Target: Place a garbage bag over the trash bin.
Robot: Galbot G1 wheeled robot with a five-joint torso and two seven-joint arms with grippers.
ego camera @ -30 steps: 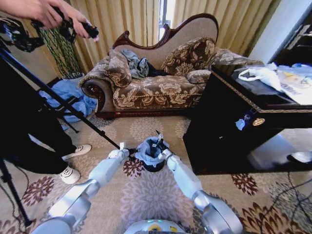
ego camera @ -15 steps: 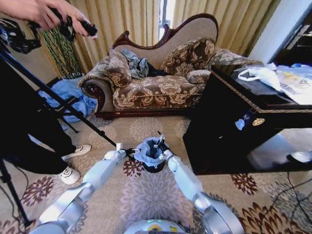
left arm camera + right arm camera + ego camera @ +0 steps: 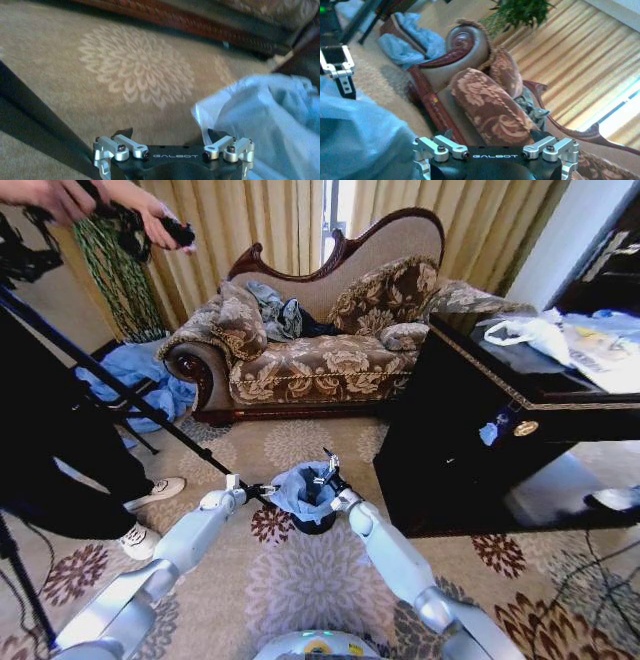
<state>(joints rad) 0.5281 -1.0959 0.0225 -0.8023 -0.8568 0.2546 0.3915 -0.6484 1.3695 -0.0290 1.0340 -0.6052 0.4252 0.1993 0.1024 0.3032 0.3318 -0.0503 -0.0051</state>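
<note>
Bin [image 3: 315,520] on the carpet before the sofa [image 3: 320,345], bag [image 3: 300,490] already draped in its mouth: the fitting step. The left gripper [image 3: 258,491] sits at the bag's left edge, the right gripper [image 3: 328,472] at its far rim. Next the rim probably needs pulling down evenly.

Left wrist: bag [image 3: 270,116] beside the jaws; they are open and empty.

Right wrist: bag [image 3: 360,142] below; likewise open and empty.

Both arms fwd, left gripper [image 3: 262,491], right gripper [image 3: 325,470].
</note>
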